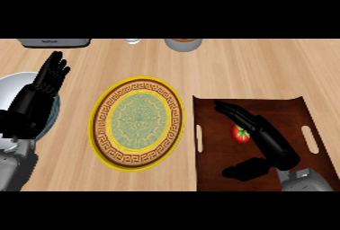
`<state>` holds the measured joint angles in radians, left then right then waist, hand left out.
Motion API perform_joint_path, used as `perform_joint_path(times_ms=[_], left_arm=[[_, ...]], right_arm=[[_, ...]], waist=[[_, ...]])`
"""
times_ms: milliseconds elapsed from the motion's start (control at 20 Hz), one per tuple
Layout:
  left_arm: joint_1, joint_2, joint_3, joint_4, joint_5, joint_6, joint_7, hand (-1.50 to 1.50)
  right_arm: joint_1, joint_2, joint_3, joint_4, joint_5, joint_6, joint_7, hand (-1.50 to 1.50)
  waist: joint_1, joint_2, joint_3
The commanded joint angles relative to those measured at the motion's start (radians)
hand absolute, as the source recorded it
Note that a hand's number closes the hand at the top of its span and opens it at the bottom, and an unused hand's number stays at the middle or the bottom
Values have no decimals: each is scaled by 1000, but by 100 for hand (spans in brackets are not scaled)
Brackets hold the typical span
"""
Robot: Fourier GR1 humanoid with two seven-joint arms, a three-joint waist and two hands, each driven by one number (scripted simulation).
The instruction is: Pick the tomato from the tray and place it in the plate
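A small red tomato [239, 133] with a green top lies in the middle of the dark brown tray [216, 157] at the right. My right hand [269, 139] is over the tray, open, its fingers stretched past the tomato's right side and its thumb low at the front; part of the tomato is hidden behind the hand. The round plate [137, 123], yellow-rimmed with a brown key pattern and a green centre, lies left of the tray on the wooden counter. My left hand [36, 96] rests open at the far left, fingers up.
A grey-white round object [13, 83] sits under my left hand at the left edge. Along the counter's far edge stand a grey appliance [53, 42], a small glass [133, 41] and a grey bowl [182, 44]. The tray has handle slots on both sides.
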<state>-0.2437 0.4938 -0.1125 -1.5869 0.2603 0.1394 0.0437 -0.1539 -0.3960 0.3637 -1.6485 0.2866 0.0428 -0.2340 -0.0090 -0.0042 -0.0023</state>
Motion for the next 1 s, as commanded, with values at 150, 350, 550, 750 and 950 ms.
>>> perform_joint_path(times_ms=[150,350,550,750,950], left_arm=[[-23,-10,8,42,-12,-10,-21,0],[-13,7,22,25,6,-40,-10,0],[-44,-25,7,-3,-33,6,40,0],[-6,-43,24,-37,-54,-27,40,0],[-59,-63,55,10,-74,-43,52,0]], right_arm=[[-106,-175,59,-114,158,197,403,-150],[-166,-218,109,-115,160,383,577,-150],[-203,-213,113,-100,134,513,663,-150],[-182,-151,110,-110,203,544,705,-150],[-155,-97,124,-79,318,496,694,-150]], waist=[[-6,0,-3],[12,2,-2],[11,4,1],[11,3,2],[8,4,2]])
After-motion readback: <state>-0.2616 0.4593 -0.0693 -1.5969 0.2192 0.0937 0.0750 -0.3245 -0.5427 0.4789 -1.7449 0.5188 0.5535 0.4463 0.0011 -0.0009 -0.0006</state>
